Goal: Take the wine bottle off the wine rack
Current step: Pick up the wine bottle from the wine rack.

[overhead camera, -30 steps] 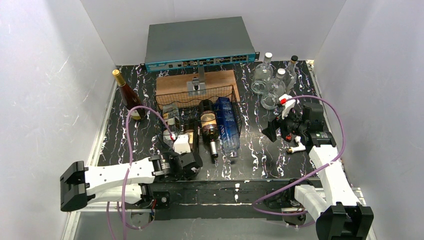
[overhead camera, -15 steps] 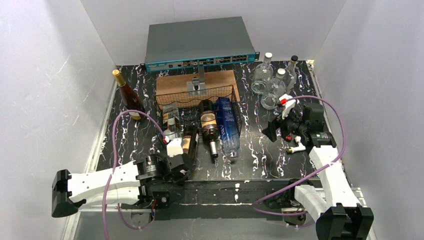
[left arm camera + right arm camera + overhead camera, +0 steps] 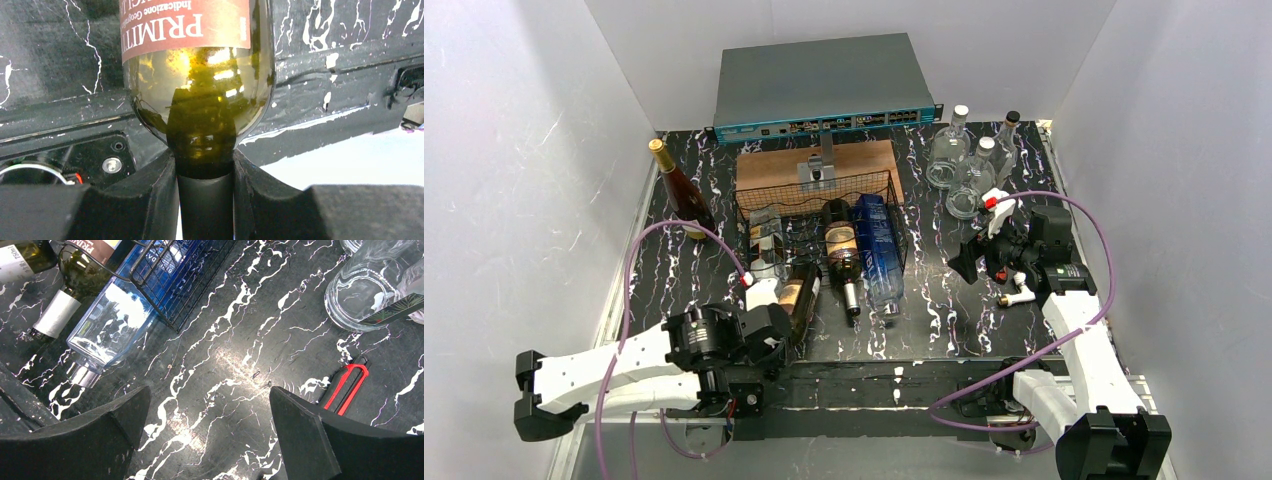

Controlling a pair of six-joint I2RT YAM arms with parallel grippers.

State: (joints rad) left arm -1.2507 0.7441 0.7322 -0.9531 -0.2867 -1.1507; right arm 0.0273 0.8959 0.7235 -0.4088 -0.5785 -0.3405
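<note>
Left pincer [image 3: 205,192], as I read it, grips the black-foiled neck of the dark green glass wine bottle [image 3: 200,95]. Its glossy body with a brick-red paper label runs toward 12 o'clock, at the 7 o'clock corner of the black wire-mesh wine rack [image 3: 822,190]. My right pincer [image 3: 210,410] gapes wide.

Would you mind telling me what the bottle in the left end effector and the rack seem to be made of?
Wine bottle: dark green glass, glossy, judging by its reflections and see-through tint. Wine rack: thin black wire mesh, probably coated metal.
</note>
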